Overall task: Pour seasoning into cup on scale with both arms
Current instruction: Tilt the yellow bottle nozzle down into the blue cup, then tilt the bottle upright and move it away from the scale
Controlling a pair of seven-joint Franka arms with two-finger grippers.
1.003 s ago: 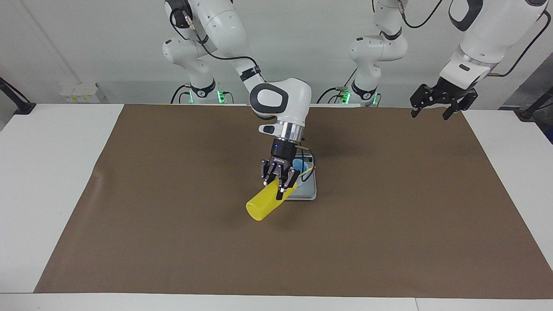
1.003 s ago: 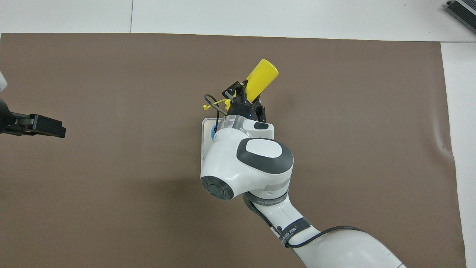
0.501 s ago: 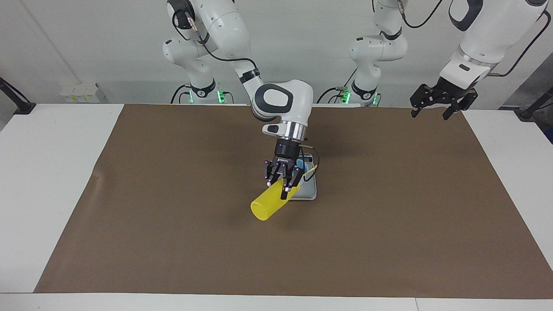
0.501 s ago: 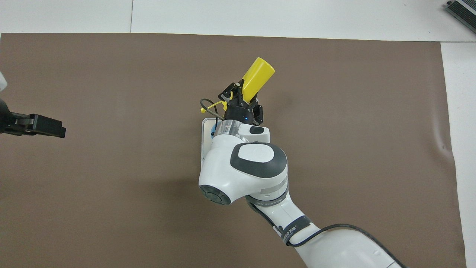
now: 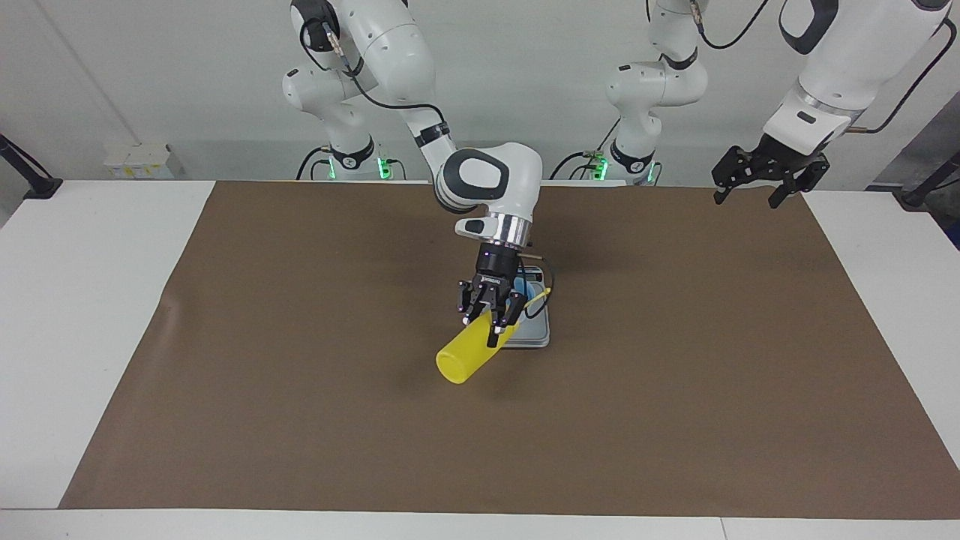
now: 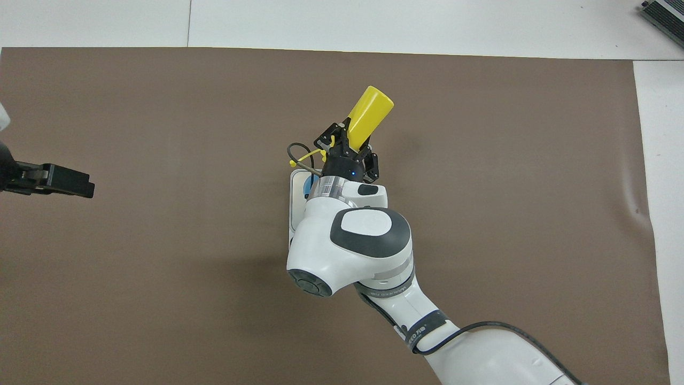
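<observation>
Right gripper [image 5: 491,324] clamped on bottle [image 5: 465,355], tipped nozzle-down over cup [image 5: 529,289] on scale [image 5: 534,330]. Keep nozzle over the cup mouth below the wrist, tilt slowly. Left gripper [image 5: 756,184] waits, fingers open.

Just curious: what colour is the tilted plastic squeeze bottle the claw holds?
Bright yellow squeeze bottle, clearest in the facing view, gripped by the right claw.
</observation>
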